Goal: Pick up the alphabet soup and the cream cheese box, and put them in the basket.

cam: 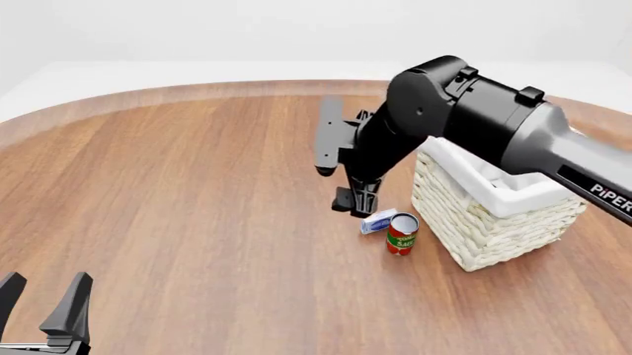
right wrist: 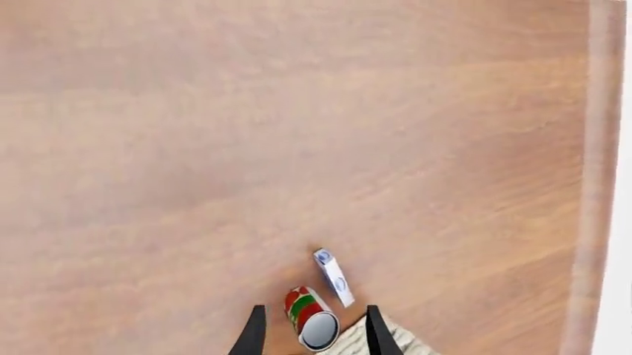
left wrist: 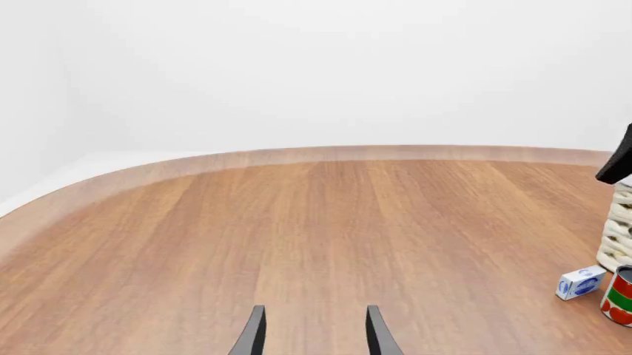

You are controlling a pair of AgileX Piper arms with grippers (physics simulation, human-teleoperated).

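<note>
Your right gripper (right wrist: 311, 336) open, empty, hanging over red-green can (cam: 401, 234). Cream cheese box (cam: 377, 220) on table, touching that can, just beside basket (cam: 493, 222); long axis slants toward basket. Left gripper (cam: 41, 303) open, well apart. Alphabet soup is the red-green can.

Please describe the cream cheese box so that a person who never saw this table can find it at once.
Find the wicker basket on the right part of the wooden table. Beside its left wall stands a red and green can, and the cream cheese box lies next to that can. It is a small white box with blue print, lower than the can.
</note>
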